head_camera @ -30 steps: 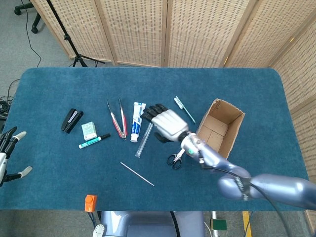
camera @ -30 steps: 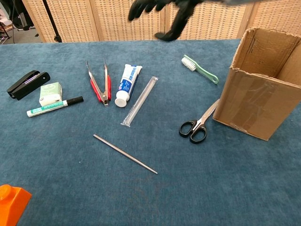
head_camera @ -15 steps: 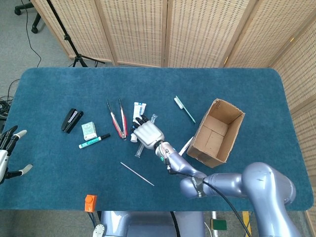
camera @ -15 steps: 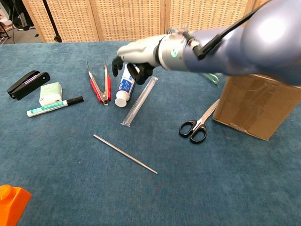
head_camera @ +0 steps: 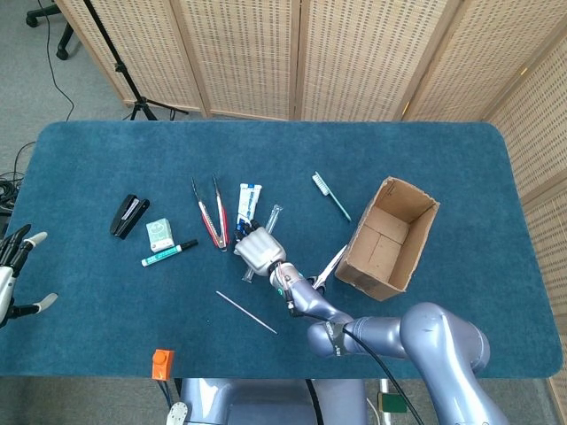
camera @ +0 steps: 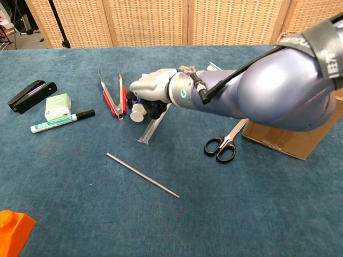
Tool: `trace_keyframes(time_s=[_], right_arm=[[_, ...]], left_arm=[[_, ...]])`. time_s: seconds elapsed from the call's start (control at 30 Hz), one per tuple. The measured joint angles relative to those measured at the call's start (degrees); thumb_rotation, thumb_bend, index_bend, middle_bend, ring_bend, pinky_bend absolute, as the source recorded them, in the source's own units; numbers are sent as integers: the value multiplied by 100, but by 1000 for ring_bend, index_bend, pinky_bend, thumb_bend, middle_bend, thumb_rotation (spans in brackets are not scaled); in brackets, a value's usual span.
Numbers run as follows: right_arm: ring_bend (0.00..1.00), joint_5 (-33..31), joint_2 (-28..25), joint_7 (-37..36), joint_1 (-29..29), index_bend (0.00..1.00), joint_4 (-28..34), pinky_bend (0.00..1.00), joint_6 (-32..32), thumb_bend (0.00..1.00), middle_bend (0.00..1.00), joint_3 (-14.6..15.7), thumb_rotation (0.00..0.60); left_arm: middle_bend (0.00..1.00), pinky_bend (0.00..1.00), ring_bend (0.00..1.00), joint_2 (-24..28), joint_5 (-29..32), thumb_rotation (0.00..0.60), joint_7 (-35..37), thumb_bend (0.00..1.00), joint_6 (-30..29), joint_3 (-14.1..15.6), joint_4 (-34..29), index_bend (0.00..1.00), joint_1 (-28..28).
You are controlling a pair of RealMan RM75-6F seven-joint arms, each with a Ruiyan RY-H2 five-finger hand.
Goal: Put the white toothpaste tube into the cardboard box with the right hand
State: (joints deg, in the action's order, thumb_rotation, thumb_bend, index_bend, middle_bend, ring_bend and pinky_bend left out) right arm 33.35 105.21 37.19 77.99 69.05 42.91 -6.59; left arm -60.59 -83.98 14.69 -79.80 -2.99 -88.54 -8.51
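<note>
The white toothpaste tube (head_camera: 249,200) lies flat on the blue table beside the red tongs; in the chest view only its cap end (camera: 137,112) shows. My right hand (head_camera: 257,248) is down on the tube's cap half, and in the chest view this right hand (camera: 153,88) has its thumb on one side and dark fingers curled round the other, holding the tube against the table. The cardboard box (head_camera: 390,237) stands open-topped to the right, mostly hidden behind my forearm in the chest view (camera: 300,143). My left hand (head_camera: 13,274) hangs at the far left edge, fingers apart and holding nothing.
Red tongs (head_camera: 211,212), a clear plastic sleeve (camera: 153,126) and a thin metal rod (camera: 142,175) lie close to the tube. Scissors (camera: 224,143) rest by the box, a green toothbrush (head_camera: 331,196) to the left of it. A stapler (head_camera: 129,215), a marker (head_camera: 168,253) and an orange block (head_camera: 161,363) sit left.
My right hand swung from beside the box leftward, then dropped onto the toothpaste tube and curled its fingers round it. The tube has not moved. The left hand stayed put.
</note>
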Motion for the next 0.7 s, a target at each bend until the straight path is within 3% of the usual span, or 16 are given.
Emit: trace_keyframes(time_s=[0.3, 0.47, 0.7], right_arm=[[218, 155, -145, -3, -141, 265, 347, 273, -204, 1000, 243, 166, 600], [266, 271, -500, -160, -259, 297, 1032, 339, -283, 1000, 270, 184, 600], [273, 418, -1256, -367, -385, 302, 2055, 349, -517, 1000, 278, 310, 600]], left_arm=[[0, 121, 0, -4, -19, 600, -3, 166, 2, 7, 1, 147, -2], [0, 121, 0, -20, -39, 600, -63, 167, 23, 26, -10, 147, -9], [0, 121, 0, -31, -42, 600, -113, 167, 33, 33, -33, 147, -15]])
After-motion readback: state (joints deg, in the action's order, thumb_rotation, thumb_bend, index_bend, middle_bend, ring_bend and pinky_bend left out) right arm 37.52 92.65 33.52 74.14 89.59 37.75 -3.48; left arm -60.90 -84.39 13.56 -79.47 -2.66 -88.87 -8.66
